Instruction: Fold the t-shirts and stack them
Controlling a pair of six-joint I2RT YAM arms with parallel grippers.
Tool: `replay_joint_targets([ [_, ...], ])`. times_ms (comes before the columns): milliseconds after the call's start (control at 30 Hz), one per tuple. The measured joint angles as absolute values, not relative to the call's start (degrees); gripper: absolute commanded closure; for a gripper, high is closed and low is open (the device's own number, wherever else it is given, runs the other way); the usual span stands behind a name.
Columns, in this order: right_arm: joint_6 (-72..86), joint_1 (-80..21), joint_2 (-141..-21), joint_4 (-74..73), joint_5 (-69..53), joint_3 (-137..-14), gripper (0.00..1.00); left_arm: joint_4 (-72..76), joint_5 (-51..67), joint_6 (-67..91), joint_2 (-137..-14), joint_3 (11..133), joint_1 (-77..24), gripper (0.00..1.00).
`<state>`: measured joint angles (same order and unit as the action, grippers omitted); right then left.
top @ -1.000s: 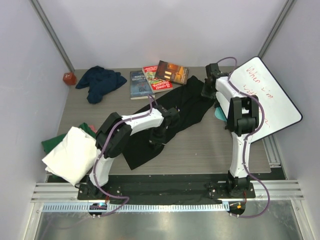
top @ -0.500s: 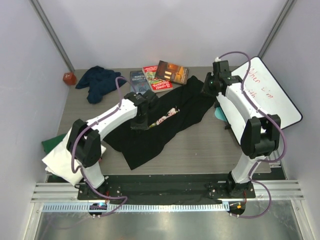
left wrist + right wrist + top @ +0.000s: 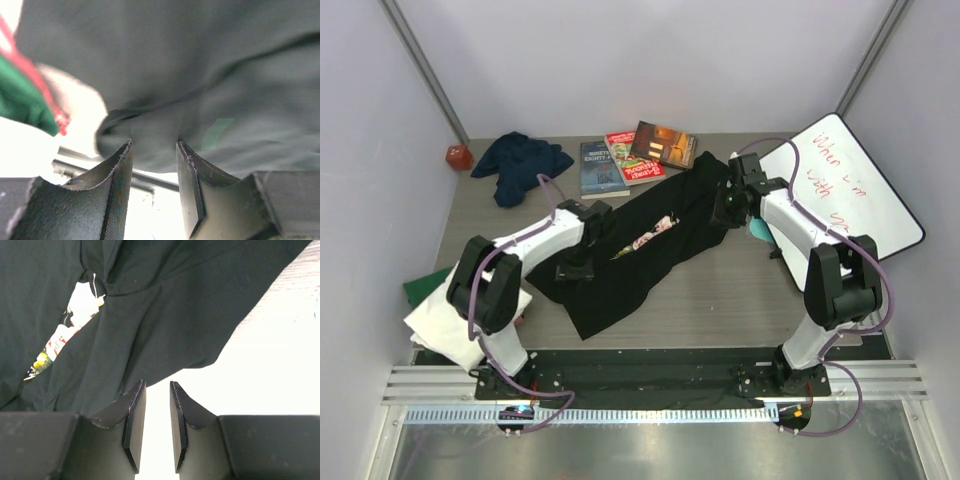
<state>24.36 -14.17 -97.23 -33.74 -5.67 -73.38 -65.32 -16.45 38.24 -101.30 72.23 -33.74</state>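
Both claws stand empty. My left claw (image 3: pixel 570 268) hangs left of centre in the overhead view, over the lower-left end of the black t-shirt (image 3: pixel 620 290). Its fingers are parted to a middling gap with nothing between them. In its own wrist view the dark cloth lies just past the fingertips (image 3: pixel 124 152).

My right claw (image 3: pixel 723 212) sits right of centre, at the shirt's upper-right end. Its gap is narrow, and bright tabletop shows through it in the wrist view, where the shirt's edge lies just beyond the fingertips (image 3: pixel 139 390).

The black t-shirt stretches as a rumpled diagonal band across mid-frame, with its rose print (image 3: pixel 655 232) showing near the centre. The navy t-shirt (image 3: pixel 520 160) is crumpled at upper left. The folded white t-shirt (image 3: pixel 455 310) lies at lower left, overlapping the green one (image 3: pixel 418 288).
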Motion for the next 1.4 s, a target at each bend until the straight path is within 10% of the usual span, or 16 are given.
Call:
replay_joint_targets([
  [1133,24.53,-14.57,-95.39,-31.27,-7.20,-71.26,0.69,-65.21,-14.74,41.67,-94.02,62.41,-30.39,0.58],
  [1400,24.56,-14.57,-95.48,-31.22,-7.20,-71.22,0.70,-63.26,-14.26,41.58,-94.17,61.47,-30.39,0.97],
])
